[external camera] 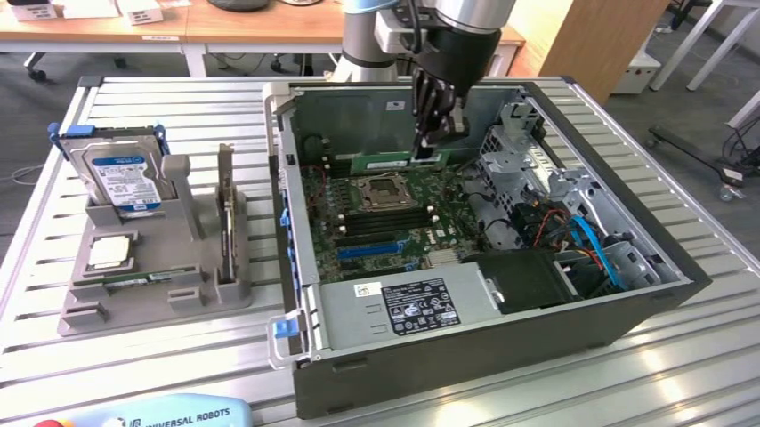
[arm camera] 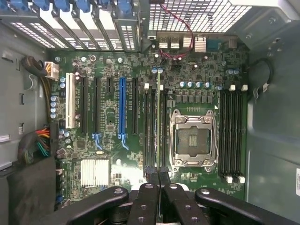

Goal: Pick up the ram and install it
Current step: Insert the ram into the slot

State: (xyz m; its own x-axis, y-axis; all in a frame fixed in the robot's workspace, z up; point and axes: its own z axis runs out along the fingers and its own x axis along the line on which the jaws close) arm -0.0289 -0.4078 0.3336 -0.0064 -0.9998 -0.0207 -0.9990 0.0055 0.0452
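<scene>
**RAM Held at the Memory Slots: Current State**

1. Foreground. A teach pendant [external camera: 166, 414] lies at the near edge of the slatted table [external camera: 665, 356]. Behind it stands the open computer case [external camera: 475, 356], with the power supply [external camera: 410, 307] against its near wall.

2. Parts holder. To the exterior view's left of the case, a grey holder [external camera: 155, 298] carries a hard drive [external camera: 119, 178] with a blue-white label and a dark expansion card [external camera: 226, 200], both upright.

3. Motherboard. The motherboard [external camera: 356, 227] lies flat in the case, with the open CPU socket [external camera: 383, 192] near its middle.

4. Task part. The ram [external camera: 392, 163] is in the air above the slots on the near side of the socket, inside the case, with its long edge down. In the wrist view it appears edge-on as a thin green line [arm camera: 158, 117], running along the memory slots [arm camera: 149, 131] just beside the socket [arm camera: 193, 138]. It is not seated in a slot.

5. Gripper. The gripper [external camera: 428, 147] reaches straight down into the case. Its jaws are pressed together on the ram (pinching the thin board from both faces) [arm camera: 158, 180].

6. Background. Wooden desks [external camera: 238, 27] stand behind the table.
</scene>
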